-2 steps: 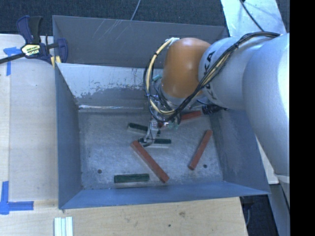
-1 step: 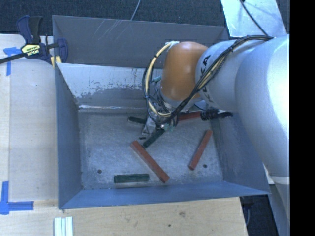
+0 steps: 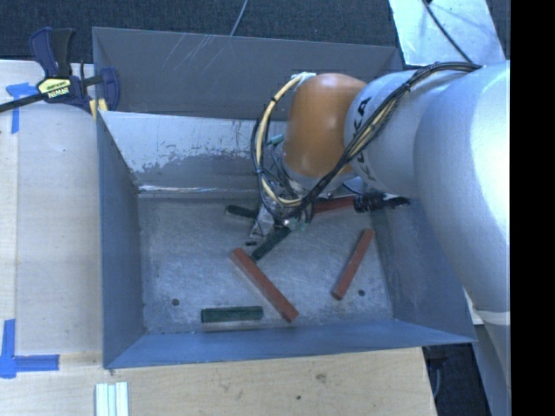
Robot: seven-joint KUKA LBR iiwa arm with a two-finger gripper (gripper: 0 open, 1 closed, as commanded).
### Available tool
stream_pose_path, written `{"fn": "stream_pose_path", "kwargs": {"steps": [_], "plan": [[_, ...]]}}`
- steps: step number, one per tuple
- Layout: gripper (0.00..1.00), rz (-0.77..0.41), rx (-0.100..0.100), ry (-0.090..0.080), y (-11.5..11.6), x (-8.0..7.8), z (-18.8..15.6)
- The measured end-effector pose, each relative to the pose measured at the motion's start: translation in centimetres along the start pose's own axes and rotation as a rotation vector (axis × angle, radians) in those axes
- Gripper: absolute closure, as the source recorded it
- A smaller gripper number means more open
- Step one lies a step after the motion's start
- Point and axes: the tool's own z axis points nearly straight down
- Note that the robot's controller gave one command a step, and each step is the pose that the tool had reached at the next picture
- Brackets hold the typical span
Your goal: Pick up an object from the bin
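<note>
Near tool (image 3: 265, 230), flat reddish-brown bar (image 3: 263, 284)

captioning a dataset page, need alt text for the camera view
A robot arm's gripper hangs low over the middle of a grey metal bin, beside one end of a long reddish-brown flat bar. A second reddish-brown bar lies farther right in the view, and a short dark green bar by the near wall.

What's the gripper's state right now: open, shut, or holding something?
Gripper: cannot be told; it hangs by the upper end of the long reddish-brown bar.
</note>
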Motion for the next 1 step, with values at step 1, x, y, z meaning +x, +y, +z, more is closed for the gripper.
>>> {"fn": "stream_pose_path", "kwargs": {"steps": [1], "plan": [[1.00,0.000,0.000,0.000,0.00,0.00,0.00]]}}
